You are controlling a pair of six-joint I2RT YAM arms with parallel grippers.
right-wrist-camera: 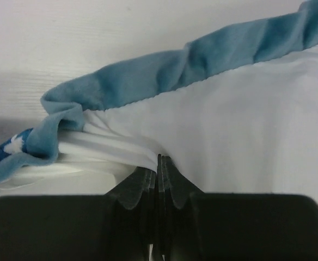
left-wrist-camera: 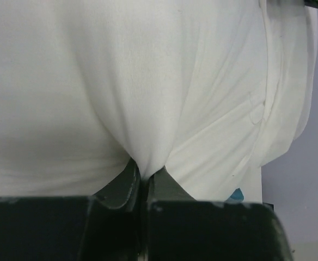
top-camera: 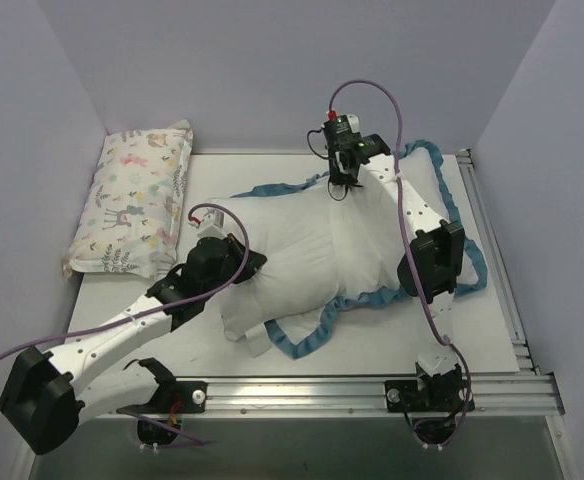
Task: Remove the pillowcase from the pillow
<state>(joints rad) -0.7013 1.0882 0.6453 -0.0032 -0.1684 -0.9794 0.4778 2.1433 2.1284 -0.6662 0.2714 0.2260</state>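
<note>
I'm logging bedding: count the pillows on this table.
2. The white pillow lies mid-table amid the pillowcase; the animal-print pillow sits at the far left, by the wall. None appears hidden.

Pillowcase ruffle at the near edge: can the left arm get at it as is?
Probably not yet. The left gripper is shut on a pinch of the white pillow, so it must let go first. Otherwise the ruffle lies bare on the table close by, nothing over it.

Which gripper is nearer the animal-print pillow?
Left. The left gripper pinches the white pillow beside the animal-print pillow; the right gripper is farther, gripping the pillowcase.
</note>
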